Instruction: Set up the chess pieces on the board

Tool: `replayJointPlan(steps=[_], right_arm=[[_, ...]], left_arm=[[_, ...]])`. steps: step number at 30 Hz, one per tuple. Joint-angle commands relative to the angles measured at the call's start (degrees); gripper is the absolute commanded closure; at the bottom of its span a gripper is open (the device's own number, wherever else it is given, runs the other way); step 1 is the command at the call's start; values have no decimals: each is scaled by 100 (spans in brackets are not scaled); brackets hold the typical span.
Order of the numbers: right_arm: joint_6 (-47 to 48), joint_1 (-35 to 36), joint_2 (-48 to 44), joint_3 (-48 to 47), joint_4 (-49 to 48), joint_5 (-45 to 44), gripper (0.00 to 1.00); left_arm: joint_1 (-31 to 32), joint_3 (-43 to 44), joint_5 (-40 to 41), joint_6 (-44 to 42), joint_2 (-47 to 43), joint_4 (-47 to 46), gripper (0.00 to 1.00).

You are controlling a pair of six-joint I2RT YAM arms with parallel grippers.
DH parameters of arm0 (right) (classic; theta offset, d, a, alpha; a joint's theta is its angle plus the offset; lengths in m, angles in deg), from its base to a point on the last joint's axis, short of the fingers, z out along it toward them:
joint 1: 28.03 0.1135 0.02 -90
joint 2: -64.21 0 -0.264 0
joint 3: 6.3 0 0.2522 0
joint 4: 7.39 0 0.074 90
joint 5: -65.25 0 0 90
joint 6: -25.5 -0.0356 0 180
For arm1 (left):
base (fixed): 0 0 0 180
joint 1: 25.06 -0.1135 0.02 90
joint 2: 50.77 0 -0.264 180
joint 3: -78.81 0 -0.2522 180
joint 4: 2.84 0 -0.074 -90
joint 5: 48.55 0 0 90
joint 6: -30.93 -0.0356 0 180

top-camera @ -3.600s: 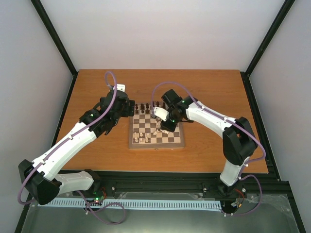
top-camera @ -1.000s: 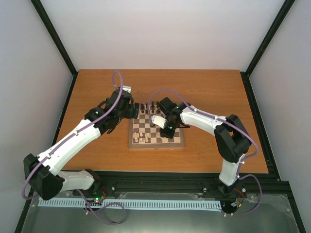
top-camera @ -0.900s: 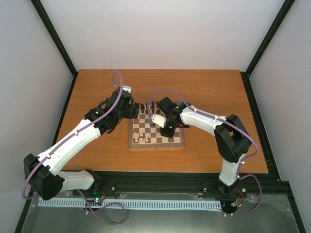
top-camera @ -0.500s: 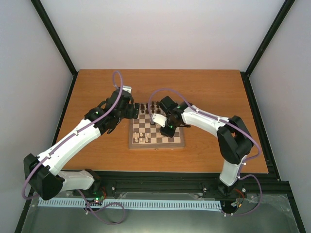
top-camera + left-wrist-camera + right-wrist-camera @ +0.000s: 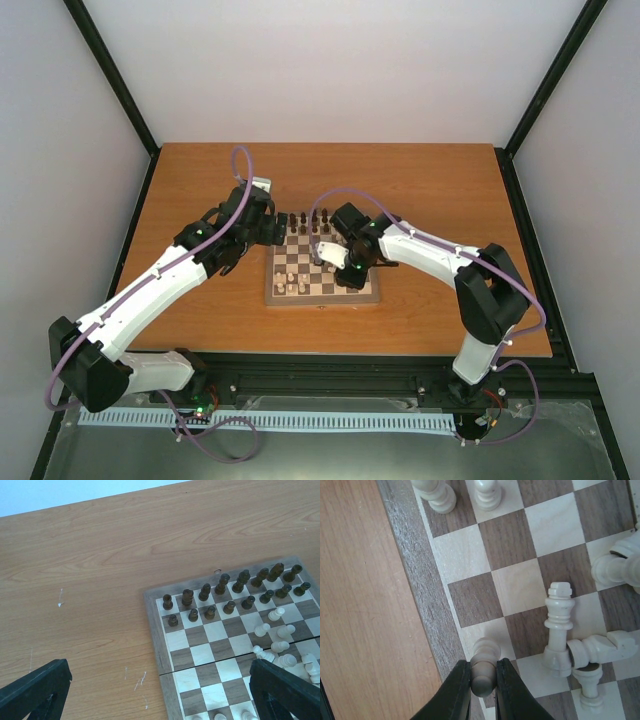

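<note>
Right gripper [image 5: 483, 678], angled down over the checkered wooden board [image 5: 409, 539], pinches a pale, round-headed turned-wood pawn [image 5: 485, 655]; left gripper [image 5: 160, 687] hovers splayed wide near the dark brown pieces [image 5: 223, 584].

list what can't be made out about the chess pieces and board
- Top external: pieces on the small checkered wooden chessboard too small to identify; right arm covers its right side.
- Left wrist: board's near part cut off by frame edge and black right-hand finger.
- Right wrist: pale cream wooden piece in the right gripper, sides partly hidden by fingers.
</note>
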Motion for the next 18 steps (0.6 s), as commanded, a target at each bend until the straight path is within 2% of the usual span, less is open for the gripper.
replayJointPlan(steps=[1,18], right_arm=[[135,142,51,70,125,-48,95],[84,239,180,128,-62,-282,93]], left_arm=[[-11,247,-32,-117,39,106,0],[-12,256,-74,-118,50,109,0]])
